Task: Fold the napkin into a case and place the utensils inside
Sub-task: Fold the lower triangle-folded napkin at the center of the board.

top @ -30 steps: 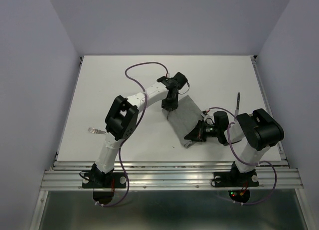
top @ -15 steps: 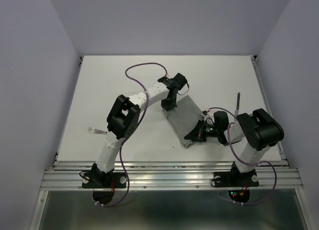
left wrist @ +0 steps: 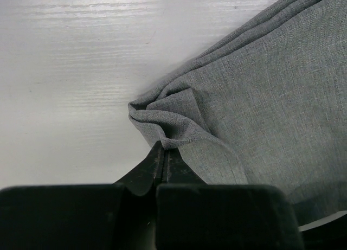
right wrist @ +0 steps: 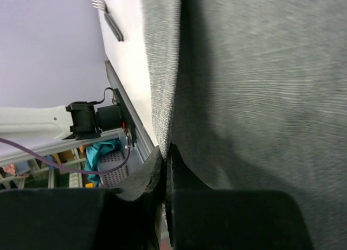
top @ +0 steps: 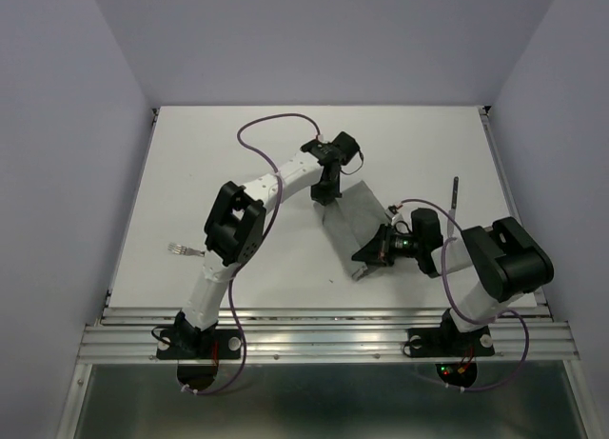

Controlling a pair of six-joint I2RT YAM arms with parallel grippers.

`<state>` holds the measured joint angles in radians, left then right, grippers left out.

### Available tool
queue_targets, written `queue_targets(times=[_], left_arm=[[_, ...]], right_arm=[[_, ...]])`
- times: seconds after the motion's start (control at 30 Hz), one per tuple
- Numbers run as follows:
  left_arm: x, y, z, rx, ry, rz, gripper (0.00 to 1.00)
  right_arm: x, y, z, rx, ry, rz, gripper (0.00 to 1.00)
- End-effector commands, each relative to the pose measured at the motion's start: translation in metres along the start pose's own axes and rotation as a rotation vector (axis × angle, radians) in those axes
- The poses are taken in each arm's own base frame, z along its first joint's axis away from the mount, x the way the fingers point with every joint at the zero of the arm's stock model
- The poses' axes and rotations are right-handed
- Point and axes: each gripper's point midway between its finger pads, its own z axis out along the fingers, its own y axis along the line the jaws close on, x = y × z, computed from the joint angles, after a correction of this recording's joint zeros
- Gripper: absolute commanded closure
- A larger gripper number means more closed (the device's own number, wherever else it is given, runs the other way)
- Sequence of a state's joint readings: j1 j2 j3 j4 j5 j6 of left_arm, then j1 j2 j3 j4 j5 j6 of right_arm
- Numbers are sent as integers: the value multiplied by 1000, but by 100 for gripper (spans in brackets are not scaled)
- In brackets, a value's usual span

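The grey napkin lies folded over in the middle of the white table. My left gripper is shut on its far left corner, and the cloth bunches into a pleat at my left gripper's tips. At the near edge of the napkin my right gripper is shut on the cloth, which it holds raised and slack; the pinch sits at my right gripper's tips. Of the utensils, a fork lies far left, also seen as the fork. Another utensil lies on the right.
A metal rail runs along the table's near edge. Lilac walls close in the left, right and back sides. Purple cables loop above the left arm. Below the table edge hangs a basket with teal cloth.
My left gripper has shut on the napkin's far left corner. My right arm has risen slightly, still holding the near edge.
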<state>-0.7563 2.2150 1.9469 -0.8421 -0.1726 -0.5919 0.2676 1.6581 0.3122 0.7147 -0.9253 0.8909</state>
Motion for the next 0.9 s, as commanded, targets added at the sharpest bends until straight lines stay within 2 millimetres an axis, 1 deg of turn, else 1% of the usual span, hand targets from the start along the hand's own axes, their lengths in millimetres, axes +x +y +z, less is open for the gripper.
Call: queue_targets(times=[0.0, 0.03, 0.1, 0.13, 0.23, 0.27, 0.53, 0.67, 0.87], left_arm=[[-16, -7, -16, 26, -24, -24, 100], [-14, -7, -14, 18, -15, -25, 100], [-18, -9, -15, 23, -20, -28, 100], [-18, -9, -15, 22, -19, -28, 100], [-20, -11, -16, 25, -19, -33, 100], [-24, -14, -18, 33, -26, -36, 100], [-28, -23, -17, 58, -20, -46, 100], [-28, -28, -10, 74, -9, -45, 100], [-27, -34, 2, 80, 2, -46, 100]], right_arm=[[-8, 24, -6, -51, -26, -73, 99], [-10, 26, -7, -52, -32, -79, 99], [-12, 30, -9, -46, -39, -95, 99], [-16, 32, -9, -40, -52, -103, 99], [-19, 32, -10, -13, -65, -114, 99], [-19, 31, -11, -9, -66, -120, 99], [-25, 29, -12, 28, -95, -129, 99], [-27, 26, -13, 37, -103, -125, 99], [-25, 11, -13, 71, -98, -106, 99]])
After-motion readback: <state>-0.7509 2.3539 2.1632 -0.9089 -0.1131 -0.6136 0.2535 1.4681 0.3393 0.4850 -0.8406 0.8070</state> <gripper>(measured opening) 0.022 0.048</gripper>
